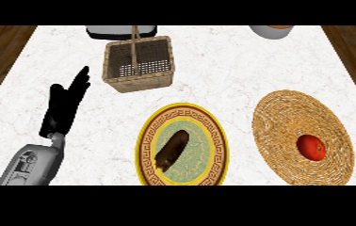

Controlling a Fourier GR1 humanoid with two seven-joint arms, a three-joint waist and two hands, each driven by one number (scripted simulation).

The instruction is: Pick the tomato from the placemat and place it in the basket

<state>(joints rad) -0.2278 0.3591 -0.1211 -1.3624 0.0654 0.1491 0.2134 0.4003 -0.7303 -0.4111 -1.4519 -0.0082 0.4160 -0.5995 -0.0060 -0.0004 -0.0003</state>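
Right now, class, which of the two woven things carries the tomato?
The flat round placemat at the right, tomato on it; the basket is deep and has a handle.

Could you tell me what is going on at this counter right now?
Nothing is being handled at the moment. The tomato lies untouched on the woven placemat at the right, and the basket stands further back, left of centre. The left hand rests open at the left, holding nothing; the right hand is out of view. A plate in the middle carries a dark brown item.
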